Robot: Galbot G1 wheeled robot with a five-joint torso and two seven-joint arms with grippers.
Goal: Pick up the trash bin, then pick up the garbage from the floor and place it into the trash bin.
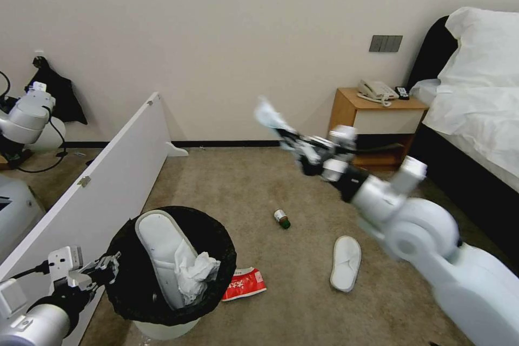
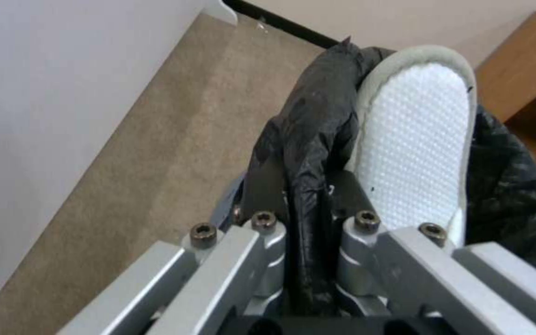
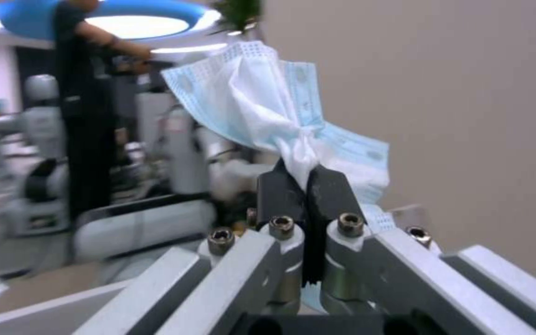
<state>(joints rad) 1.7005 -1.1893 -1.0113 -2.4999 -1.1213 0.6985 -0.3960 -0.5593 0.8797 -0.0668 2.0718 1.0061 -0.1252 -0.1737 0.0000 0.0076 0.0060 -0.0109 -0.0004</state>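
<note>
The left gripper [image 1: 111,265] sits low at the robot's left, its fingers pinched tight on the rim of the round white plastic trash bin [image 1: 162,330], which is lined with a black garbage bag [image 1: 216,243] folded over the edge. The left wrist view shows the bag film [image 2: 305,153] clamped between the dark finger pads [image 2: 262,181]. Inside the bin a white fabric slipper [image 1: 159,243] stands on end, sole outward, leaning against the liner; the same slipper's dotted sole [image 2: 417,139] sits just beside the clamped rim. A crumpled white tissue wad [image 1: 197,273] lies against the slipper inside the bin.

The right gripper [image 1: 286,132] is raised above the carpet, well apart from the bin, near the middle of the room. Its fingers are closed on a crumpled pale-blue disposable face mask [image 1: 268,115]; in the right wrist view the mask [image 3: 268,102] bunches out from between the black fingertips [image 3: 280,190].

On the brown carpet [image 1: 227,184], a flattened red-and-white packet [image 1: 244,283] lies to the right of the bin. A small bottle with a green cap [image 1: 281,219] lies on its side farther out, and a second white slipper [image 1: 346,262] lies flat near the right arm.
</note>
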